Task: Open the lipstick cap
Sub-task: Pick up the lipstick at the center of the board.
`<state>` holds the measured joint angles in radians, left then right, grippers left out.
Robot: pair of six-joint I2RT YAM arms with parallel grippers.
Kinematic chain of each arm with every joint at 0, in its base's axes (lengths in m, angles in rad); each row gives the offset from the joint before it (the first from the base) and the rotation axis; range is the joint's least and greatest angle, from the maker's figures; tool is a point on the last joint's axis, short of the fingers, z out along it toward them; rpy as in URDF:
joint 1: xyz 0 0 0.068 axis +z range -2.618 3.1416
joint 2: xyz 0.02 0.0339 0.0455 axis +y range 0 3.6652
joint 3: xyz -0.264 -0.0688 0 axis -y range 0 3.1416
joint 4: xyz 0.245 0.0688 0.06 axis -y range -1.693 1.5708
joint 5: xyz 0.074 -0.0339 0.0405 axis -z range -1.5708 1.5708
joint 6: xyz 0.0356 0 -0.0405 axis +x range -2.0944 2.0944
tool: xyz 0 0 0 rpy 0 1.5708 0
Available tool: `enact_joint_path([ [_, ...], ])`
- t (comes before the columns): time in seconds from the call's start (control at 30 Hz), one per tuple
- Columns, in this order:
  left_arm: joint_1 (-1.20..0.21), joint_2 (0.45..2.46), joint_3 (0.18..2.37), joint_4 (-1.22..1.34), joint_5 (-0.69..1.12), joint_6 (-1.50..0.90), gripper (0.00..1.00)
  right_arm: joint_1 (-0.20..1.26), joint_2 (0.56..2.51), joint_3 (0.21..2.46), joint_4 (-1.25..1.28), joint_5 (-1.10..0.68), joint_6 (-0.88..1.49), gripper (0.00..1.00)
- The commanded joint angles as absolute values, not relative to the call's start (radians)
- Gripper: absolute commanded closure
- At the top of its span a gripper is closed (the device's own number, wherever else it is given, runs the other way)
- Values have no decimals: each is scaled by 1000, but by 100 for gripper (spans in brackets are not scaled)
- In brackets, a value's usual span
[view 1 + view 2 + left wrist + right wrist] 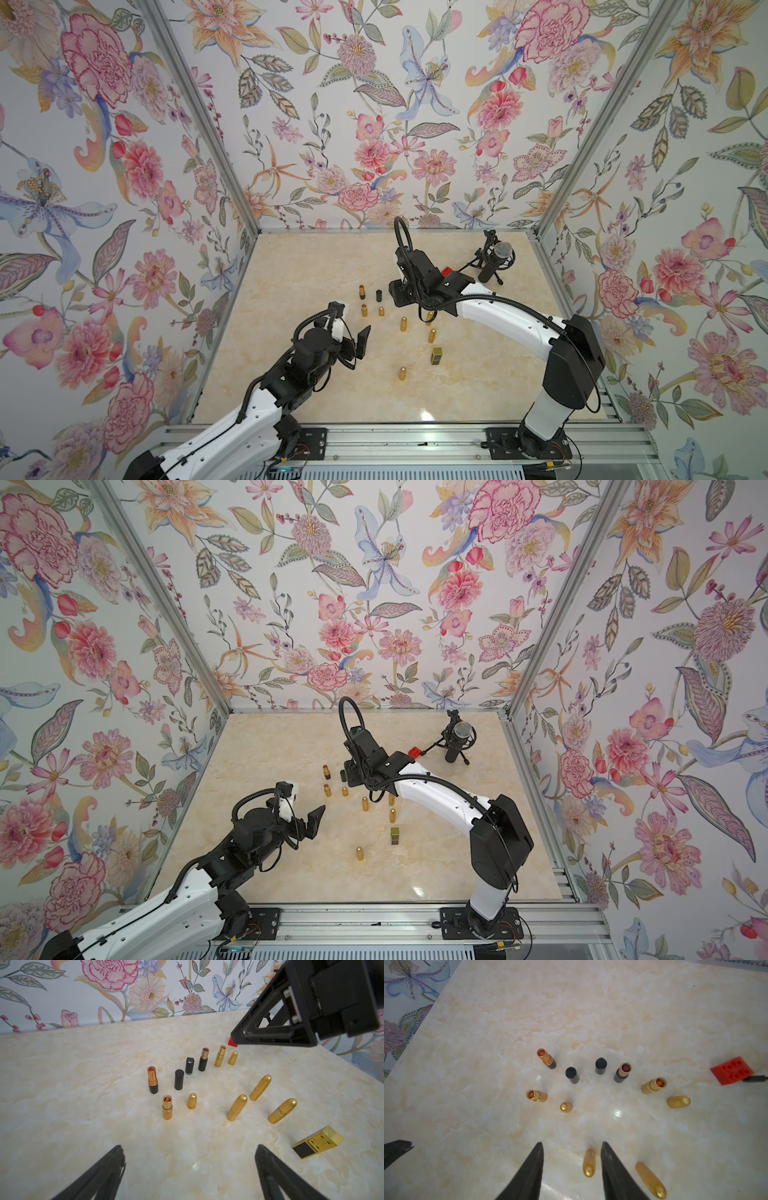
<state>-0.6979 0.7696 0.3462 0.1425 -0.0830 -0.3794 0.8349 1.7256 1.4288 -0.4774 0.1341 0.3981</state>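
While upright, glossy bullet-shaped gold lipsticks [237,1107]

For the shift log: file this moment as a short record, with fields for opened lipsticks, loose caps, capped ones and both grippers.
opened lipsticks: four, upright
loose caps: four, two black, two gold
capped gold lipsticks: four, bullet-shaped, upright
square gold case: one, apparently closed
left gripper: open, empty
right gripper: open, empty, over one of the capped ones
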Motion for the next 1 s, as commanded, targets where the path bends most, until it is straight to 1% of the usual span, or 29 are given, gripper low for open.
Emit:
enact_joint_path([
  [0.0,-729,815,379,247,-45,-335,1,846,1691,1369,-567,99,427,51],
  [0.17,-764,880,366,300,-49,-323,1,852,1714,1315,-568,95,438,50],
  [0.4,-775,889,344,322,-70,-326,1,858,1802,1345,-564,133,439,52],
  [0.57,-774,854,333,298,-93,-329,1,853,1850,1373,-561,177,449,56],
  [0.77,-775,837,330,280,-104,-326,1,856,1897,1402,-558,192,445,62],
  [0.97,-774,838,330,281,-103,-327,1,859,1912,1409,-554,204,443,66],
])
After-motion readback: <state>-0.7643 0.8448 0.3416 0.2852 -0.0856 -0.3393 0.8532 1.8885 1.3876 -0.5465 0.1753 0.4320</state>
